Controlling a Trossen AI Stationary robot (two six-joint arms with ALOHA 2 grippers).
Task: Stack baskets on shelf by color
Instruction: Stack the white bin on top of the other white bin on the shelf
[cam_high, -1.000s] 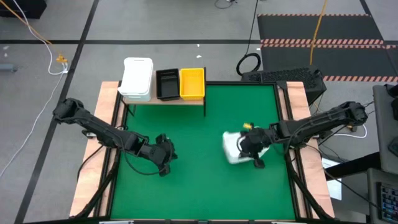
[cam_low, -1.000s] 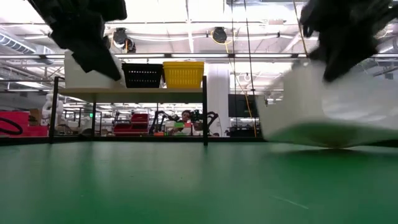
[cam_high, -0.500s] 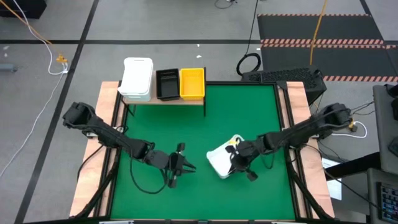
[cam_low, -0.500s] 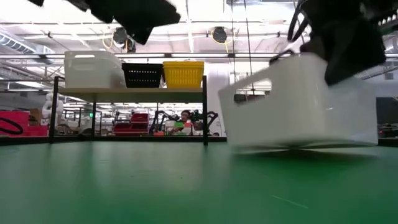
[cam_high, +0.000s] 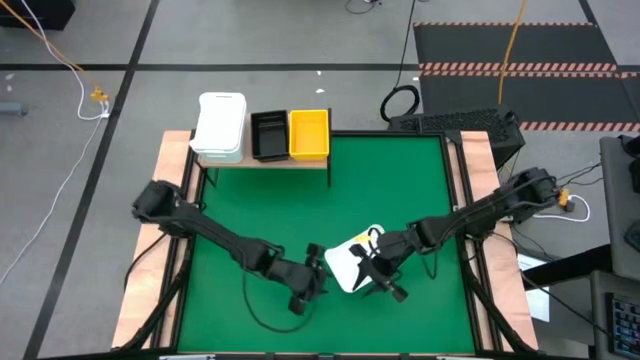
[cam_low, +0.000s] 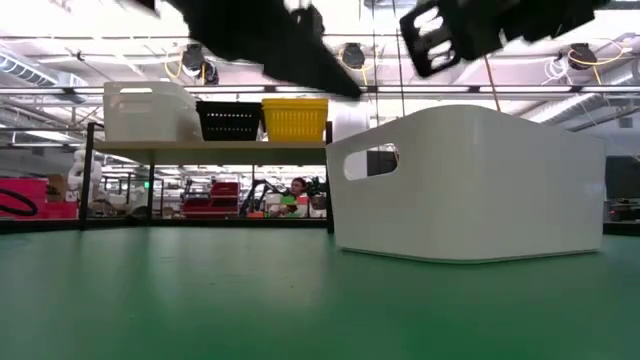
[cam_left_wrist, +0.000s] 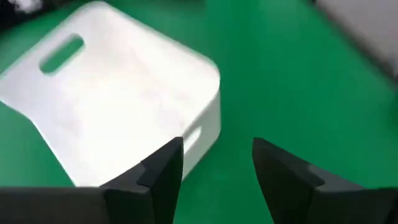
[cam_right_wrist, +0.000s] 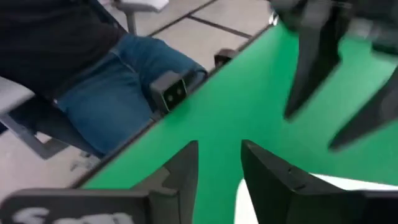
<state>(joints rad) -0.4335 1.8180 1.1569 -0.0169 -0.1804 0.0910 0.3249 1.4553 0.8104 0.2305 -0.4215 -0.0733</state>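
We see a white basket sitting flat on the green mat near the front of the table, with both arms meeting at it. The shelf stands at the far left corner of the mat, well apart from this basket, and carries a white basket stack, a black basket and a yellow basket side by side. Between shelf and loose basket the mat lies open; the right half of the mat behind the basket is bare as well. The front edge of the mat is some way in front of both grippers.

The left gripper reaches in from the left, just beside the basket's near left corner. In the left wrist view we see its 2 fingers well apart, one at the basket's corner wall, the other over bare mat; they clamp nothing.

The right gripper sits at the basket's right rim. In its wrist view the fingers stand a little apart, with the white rim just below them; we cannot tell whether they touch it. A seated person's leg shows beyond the table edge.
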